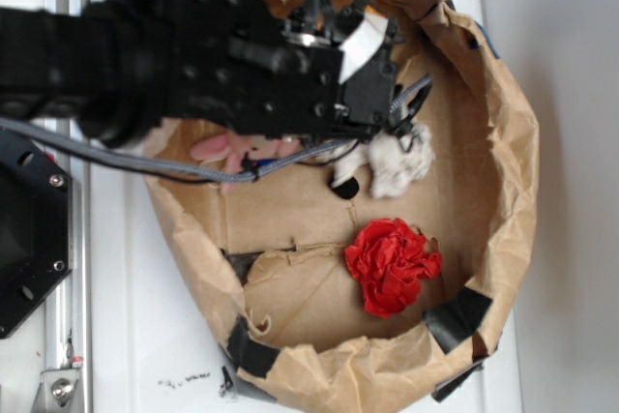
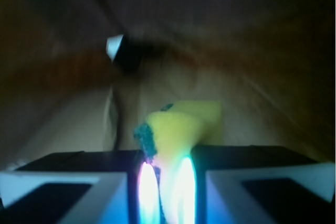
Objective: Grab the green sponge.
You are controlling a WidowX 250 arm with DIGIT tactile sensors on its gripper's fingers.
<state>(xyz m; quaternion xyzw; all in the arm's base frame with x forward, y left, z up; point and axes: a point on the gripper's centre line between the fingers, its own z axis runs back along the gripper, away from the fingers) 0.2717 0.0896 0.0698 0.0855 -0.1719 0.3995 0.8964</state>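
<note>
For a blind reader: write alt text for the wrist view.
The end effector is shut on a yellow sponge with a dark green edge, pinching it between two glowing fingers. Behind it, blurred brown paper bag walls fill the view.

No readable text, label, brand, number or sign appears in either view.

White tabletop [image 1: 135, 336] carries crumpled brown paper bag [image 1: 503, 123]; black mount [image 1: 29, 229] at left edge.

Crumpled matt brown paper bag [image 1: 503, 142] (black tape patches); soft foam green sponge [image 2: 181, 124].
</note>
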